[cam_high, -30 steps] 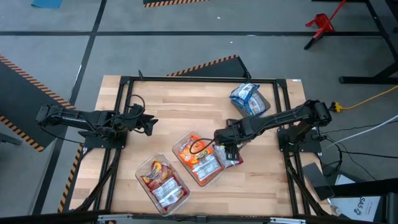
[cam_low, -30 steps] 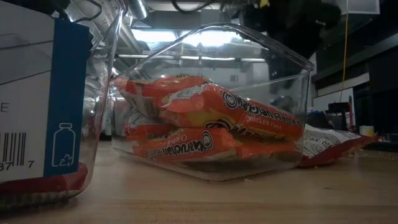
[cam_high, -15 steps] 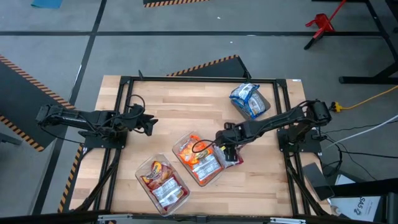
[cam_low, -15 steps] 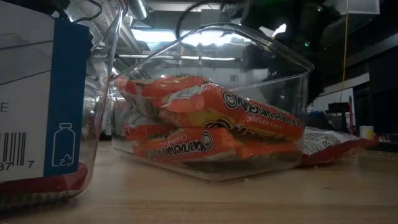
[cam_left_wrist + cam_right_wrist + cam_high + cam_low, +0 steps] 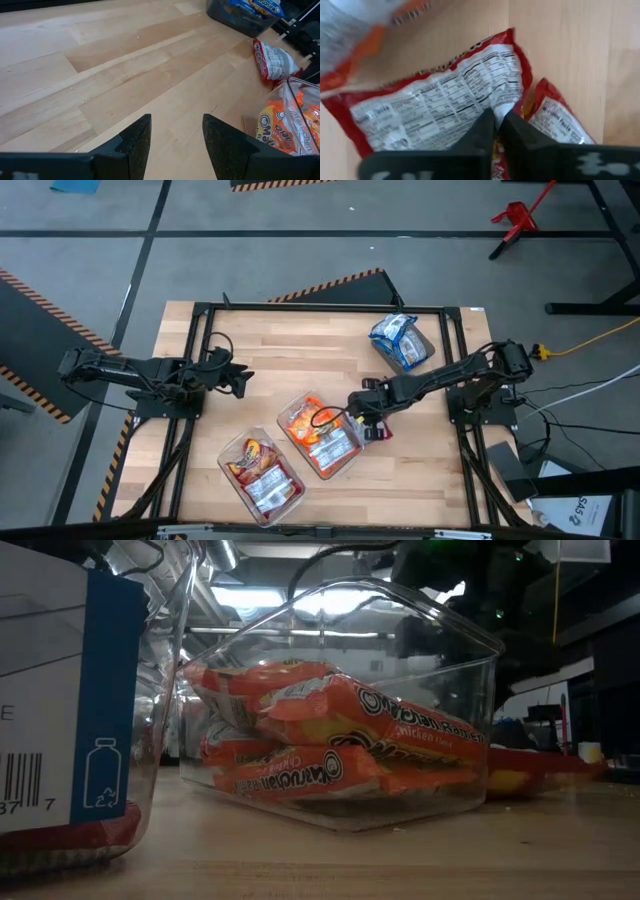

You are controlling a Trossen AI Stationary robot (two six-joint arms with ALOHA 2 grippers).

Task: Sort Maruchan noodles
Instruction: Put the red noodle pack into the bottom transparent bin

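Two red Maruchan noodle packets lie on the table just right of a clear tub [image 5: 300,448] of orange packets. One shows its white label side up [image 5: 440,107], the other [image 5: 557,122] lies beside it. In the low view a red packet [image 5: 545,768] shows past the tub. My right gripper [image 5: 370,428] [image 5: 496,122] is down on them, shut. My left gripper [image 5: 243,380] [image 5: 175,137] hovers open over bare wood at the table's left, holding nothing. My right gripper pinches the label-side-up red packet at its edge [image 5: 509,104], where it meets the second red packet. The fingers come steeply from above. The packet rests on the table. Whether the second packet is also caught, I cannot tell.
A second clear tub [image 5: 262,472] with red packets stands near the front edge. A dark tub [image 5: 402,340] with blue packets stands at the far right. Bare wood lies between the arms and along the far side.
My right gripper has come down onto the red packets beside the orange tub and has shut. In the low view the packet's crinkled white face has given way to a flatter red one.
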